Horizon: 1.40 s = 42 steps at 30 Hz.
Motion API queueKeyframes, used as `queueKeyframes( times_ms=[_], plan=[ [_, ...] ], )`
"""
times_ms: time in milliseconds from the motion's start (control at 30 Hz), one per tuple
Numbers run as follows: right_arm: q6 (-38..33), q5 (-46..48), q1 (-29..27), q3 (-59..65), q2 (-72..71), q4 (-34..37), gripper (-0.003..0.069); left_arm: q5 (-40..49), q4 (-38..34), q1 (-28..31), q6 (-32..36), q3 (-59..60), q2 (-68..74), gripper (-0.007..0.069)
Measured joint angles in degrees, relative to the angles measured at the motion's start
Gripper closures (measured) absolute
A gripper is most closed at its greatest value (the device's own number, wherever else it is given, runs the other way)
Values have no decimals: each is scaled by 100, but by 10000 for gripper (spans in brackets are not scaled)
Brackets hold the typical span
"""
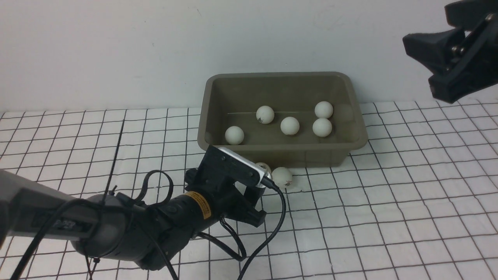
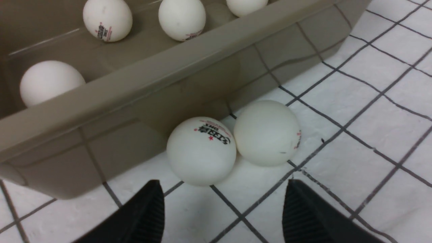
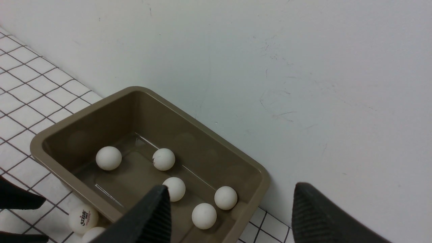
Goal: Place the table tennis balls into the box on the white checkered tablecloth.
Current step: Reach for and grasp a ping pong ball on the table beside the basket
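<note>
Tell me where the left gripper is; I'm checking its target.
Front view, left of centre: the left gripper sits low over the tablecloth, open, facing two touching balls by the box's near wall.

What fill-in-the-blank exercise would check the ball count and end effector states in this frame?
1. The box holds ____ table tennis balls.
2. ____ loose balls touch each other on the white checkered tablecloth, beside the box's near wall.
3. The left end effector is open just short of them, holding ____.
4. The right end effector, raised off the cloth and empty, has its jaws ____.

Missing words: five; two; nothing; open.
</note>
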Motion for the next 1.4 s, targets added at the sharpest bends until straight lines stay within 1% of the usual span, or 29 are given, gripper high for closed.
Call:
queueKeyframes(
  times_ms=[367, 500, 933, 1133, 1300, 1400],
  plan=[
    [-18, 0, 0, 0, 0, 0, 216, 96, -386, 0, -75, -465, 407, 195],
    [-18, 1, 0, 0, 0, 0, 216, 101, -414, 0, -427, -579, 494, 195],
    [-18, 1, 0, 0, 0, 0, 216, -38, -428, 0, -518, -596, 536, 195],
    [-18, 1, 0, 0, 0, 0, 216, -96, -317, 0, -551, -615, 536, 195],
    [-18, 1, 0, 0, 0, 0, 216, -4, -265, 0, -570, -847, 536, 195],
    [-18, 1, 0, 0, 0, 5, 216, 229, -254, 0, -572, -968, 536, 195]
  ],
)
